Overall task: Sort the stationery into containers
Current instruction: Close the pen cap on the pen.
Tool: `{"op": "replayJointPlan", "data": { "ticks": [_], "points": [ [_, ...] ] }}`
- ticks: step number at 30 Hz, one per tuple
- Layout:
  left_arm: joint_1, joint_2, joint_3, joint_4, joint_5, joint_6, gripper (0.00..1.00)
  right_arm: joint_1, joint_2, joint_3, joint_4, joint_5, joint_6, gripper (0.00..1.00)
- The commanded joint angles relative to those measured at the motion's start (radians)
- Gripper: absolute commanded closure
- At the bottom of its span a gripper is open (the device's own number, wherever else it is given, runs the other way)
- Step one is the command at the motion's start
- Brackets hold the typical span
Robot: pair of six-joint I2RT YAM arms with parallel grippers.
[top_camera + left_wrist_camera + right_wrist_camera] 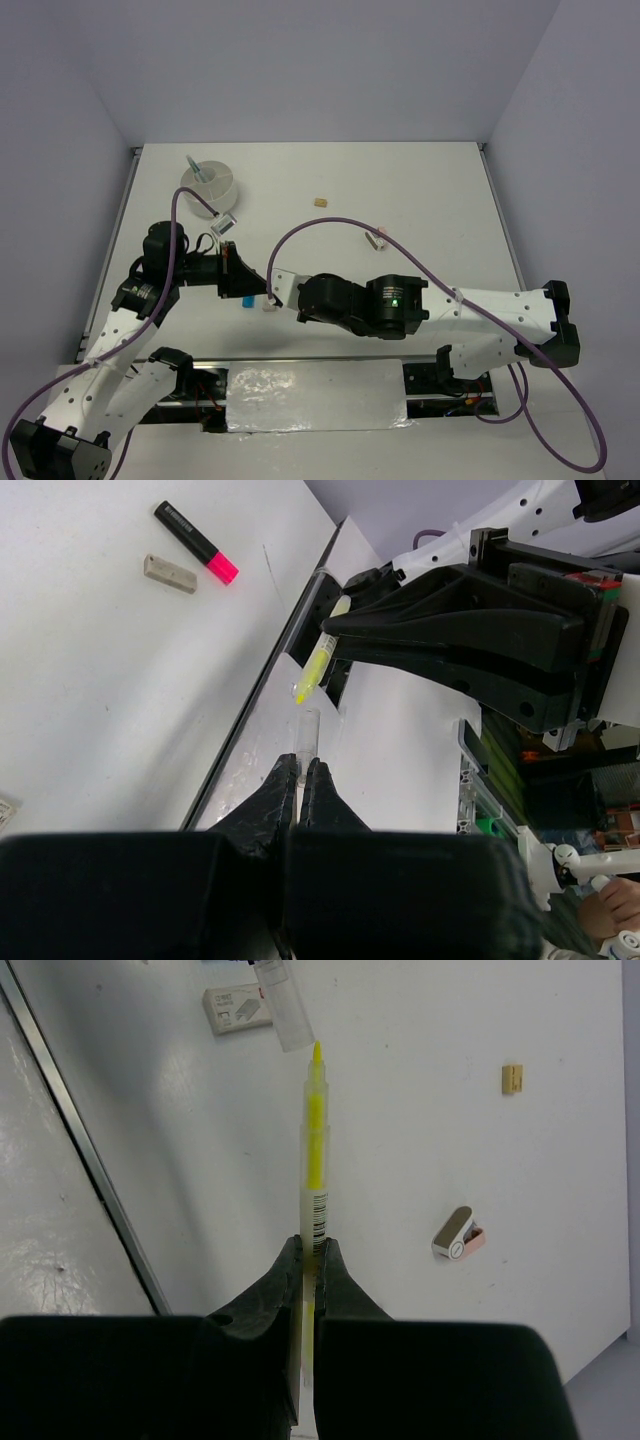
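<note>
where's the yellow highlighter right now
The yellow highlighter is clamped between the right gripper fingers, tip pointing at the clear cap held by the left gripper.

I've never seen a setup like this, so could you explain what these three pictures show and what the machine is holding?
Two robot arms stand at the near edge of a white table. One picture looks down from above; the other two come from cameras on each wrist. The right gripper has its jaws shut on a yellow highlighter, uncapped. The left gripper pinches its clear cap, facing the tip. On the table lie a pink highlighter, a grey eraser, a tan eraser and a white cup.
</note>
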Motion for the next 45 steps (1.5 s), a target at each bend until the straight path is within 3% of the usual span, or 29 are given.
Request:
{"op": "replayJointPlan", "data": {
  "ticks": [1,45],
  "points": [
    [-0.006,-0.007,-0.001,0.046,0.002,-0.007,1.00,-0.006,-0.023,0.005,0.004,0.002,0.016,1.00],
    [-0.006,-0.008,-0.031,0.023,0.060,0.034,1.00,-0.008,0.009,0.068,0.020,-0.009,-0.050,1.00]
  ]
}}
